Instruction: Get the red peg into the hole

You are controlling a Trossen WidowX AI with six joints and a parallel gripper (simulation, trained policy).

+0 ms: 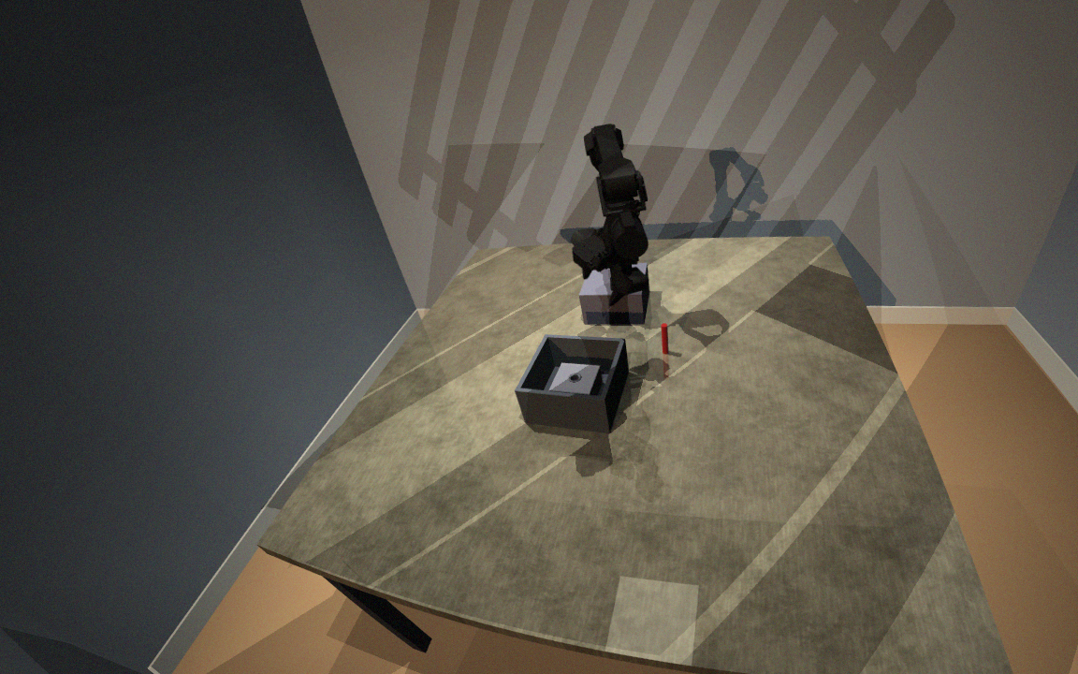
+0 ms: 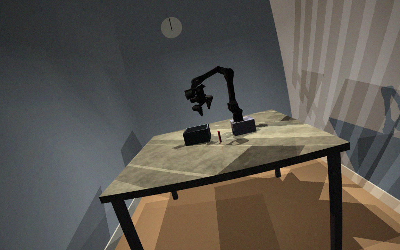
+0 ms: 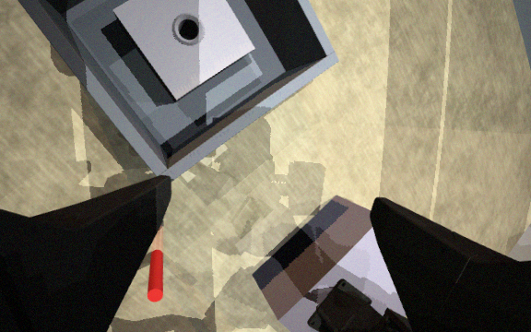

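Note:
The red peg (image 1: 664, 338) (image 2: 219, 136) (image 3: 156, 277) stands upright on the table beside the box, at the lower left in the wrist view near the left finger. The open dark grey box (image 1: 563, 412) (image 2: 197, 137) (image 3: 252, 115) holds a pale plate (image 1: 561, 385) (image 3: 219, 60) at its bottom. The plate's round hole (image 1: 575, 377) (image 3: 188, 29) is empty. My gripper (image 2: 205, 111) (image 3: 274, 196) is wide open with nothing between its fingers. It points down, well above the table, between the box and the arm's base. The plate is hidden by the box walls in the exterior view.
The arm's pale base block (image 1: 610, 304) (image 2: 243, 127) (image 3: 362, 254) stands behind the box and peg, and shows between the fingers in the wrist view. The box's raised walls surround the plate. Bands of light and shadow cross the table (image 1: 475, 503) (image 2: 176, 161).

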